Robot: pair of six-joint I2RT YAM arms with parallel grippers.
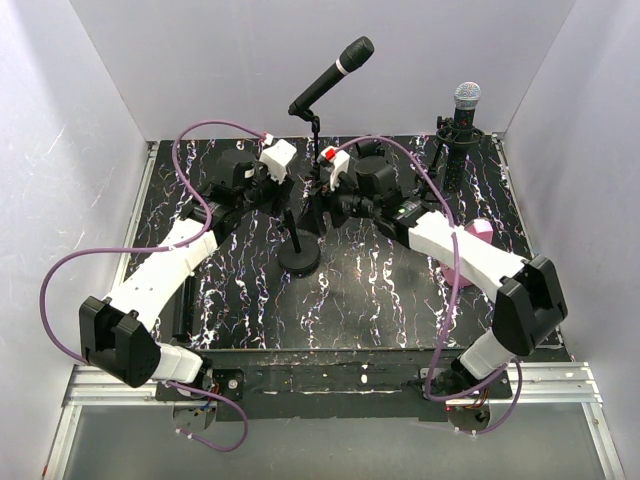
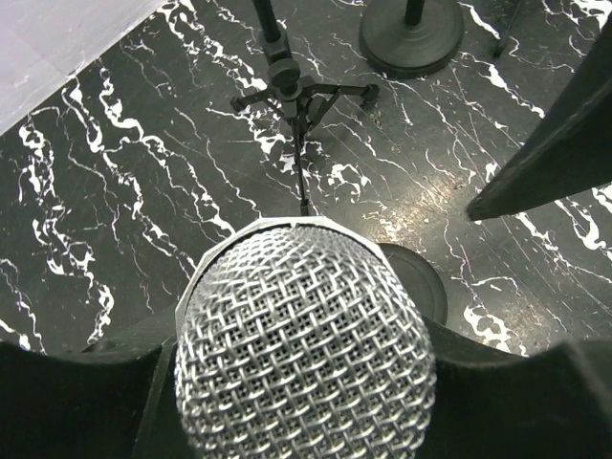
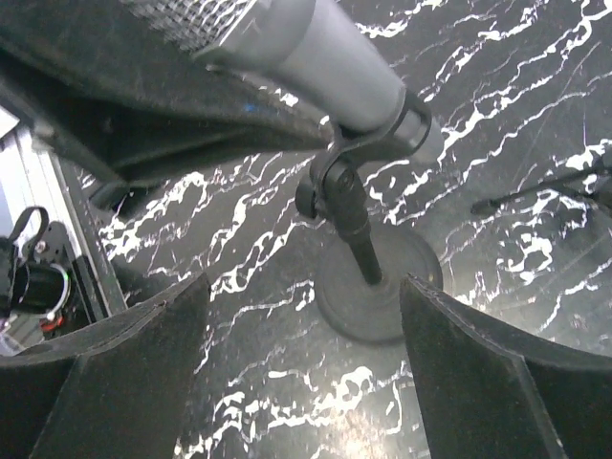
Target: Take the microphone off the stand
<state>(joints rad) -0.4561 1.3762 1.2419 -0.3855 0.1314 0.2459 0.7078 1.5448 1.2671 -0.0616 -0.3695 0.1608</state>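
The microphone has a silver mesh head [image 2: 306, 344] and a grey body [image 3: 335, 67]. It sits tilted in the black clip [image 3: 349, 186] of a short stand with a round black base [image 1: 298, 258], also in the right wrist view [image 3: 378, 287]. My left gripper [image 2: 306, 392] is shut on the mesh head, one finger on each side. My right gripper [image 3: 306, 382] is open and empty, just to the right of the stand's pole and about level with the clip. In the top view both grippers meet over the stand and hide the microphone.
A black microphone [image 1: 335, 72] on a tripod stand [image 2: 296, 96] stands at the back centre. A silver-headed microphone [image 1: 466, 100] stands at the back right. A pink object [image 1: 478, 233] lies under my right arm. White walls enclose the table.
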